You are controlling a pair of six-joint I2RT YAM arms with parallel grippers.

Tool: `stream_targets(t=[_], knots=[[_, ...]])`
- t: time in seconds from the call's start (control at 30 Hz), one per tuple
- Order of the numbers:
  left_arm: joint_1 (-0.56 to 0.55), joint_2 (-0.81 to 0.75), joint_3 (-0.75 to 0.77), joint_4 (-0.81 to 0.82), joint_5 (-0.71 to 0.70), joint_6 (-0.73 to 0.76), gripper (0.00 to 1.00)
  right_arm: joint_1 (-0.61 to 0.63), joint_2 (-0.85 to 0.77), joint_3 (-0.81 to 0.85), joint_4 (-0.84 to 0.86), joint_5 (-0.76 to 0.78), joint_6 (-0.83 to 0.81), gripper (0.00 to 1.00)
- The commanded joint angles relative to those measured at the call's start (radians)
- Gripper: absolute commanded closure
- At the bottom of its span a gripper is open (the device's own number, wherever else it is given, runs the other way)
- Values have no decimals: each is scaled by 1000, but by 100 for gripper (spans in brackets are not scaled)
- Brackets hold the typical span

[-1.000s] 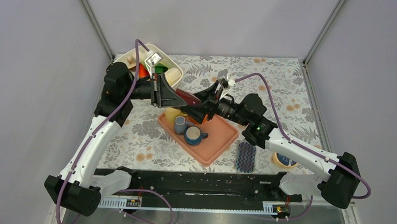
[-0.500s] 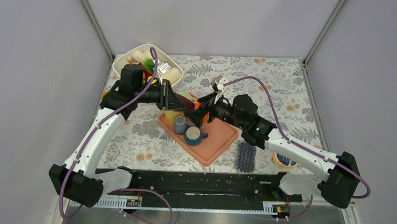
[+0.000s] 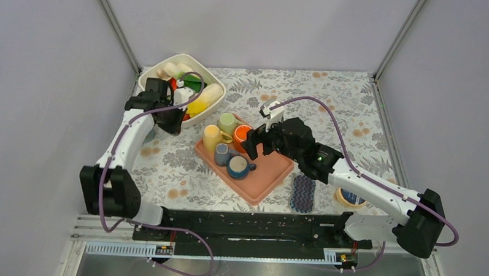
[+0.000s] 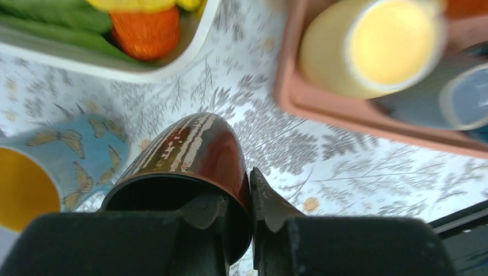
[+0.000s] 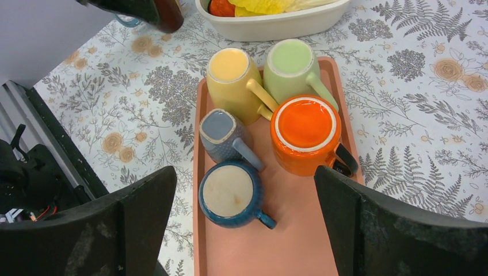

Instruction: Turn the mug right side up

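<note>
Maroon glaze, glossy: the maroon mug (image 4: pixel 190 161) is held off the table (image 4: pixel 322 167) by the left gripper (image 4: pixel 233 192). The jaws are pinching its rim, one finger inside the mouth and one against the outer wall.

Position: left of the tray (image 5: pixel 299 241), on the near side of the white bowl (image 5: pixel 276 26), with a butterfly mug (image 4: pixel 57 167) standing just to its left.

Key relation: in the left wrist view the mug's long axis runs straight out from the pincer. The mouth faces the wrist and the base points away, toward the floral cloth. It looks tilted rather than plumb, though I cannot tell by how much.

I judge the flip as largely done. What remains is to level the axis and lower the base onto the bare patch between the butterfly mug, the bowl and the tray's left edge.

The right gripper (image 5: pixel 244 175) is spread wide and holds nothing. It hangs over the tray's five mugs, which appear to sit base-up, and is well apart from the maroon one. The left arm owns this move.

Risk: the gap is narrow, so the mug could clip the butterfly mug or the tray lip.
</note>
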Motion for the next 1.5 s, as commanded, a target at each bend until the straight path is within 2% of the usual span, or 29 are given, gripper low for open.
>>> stream_targets(t=[0.0, 0.13, 0.27, 0.43, 0.63, 0.8, 0.93, 1.0, 1.17, 1.37, 1.47], knots=[[56, 101, -37, 6, -59, 149, 100, 3, -32, 5, -23, 28, -32, 1], [82, 168, -85, 94, -64, 159, 100, 3, -14, -14, -39, 31, -41, 1], [116, 215, -115, 138, -70, 161, 100, 3, 60, 34, -167, 74, -35, 1], [123, 252, -165, 187, -61, 176, 100, 20, 173, 78, -221, -18, -61, 1], [143, 263, -165, 173, -16, 194, 72, 38, 266, 113, -269, -153, -224, 1], [147, 230, -145, 125, 9, 211, 47, 35, 249, 64, -318, -273, -584, 1], [147, 174, -118, 82, 26, 202, 34, 2, 269, 86, -407, -348, -808, 1], [147, 141, -102, 56, 30, 191, 30, -21, 306, 117, -446, -364, -868, 2], [147, 23, -97, 2, 85, 179, 28, -86, 423, 223, -547, -346, -916, 13], [147, -83, -109, -13, 145, 156, 26, -87, 512, 277, -538, -400, -889, 32], [145, -117, -107, -19, 167, 139, 26, -86, 545, 284, -534, -404, -870, 35]])
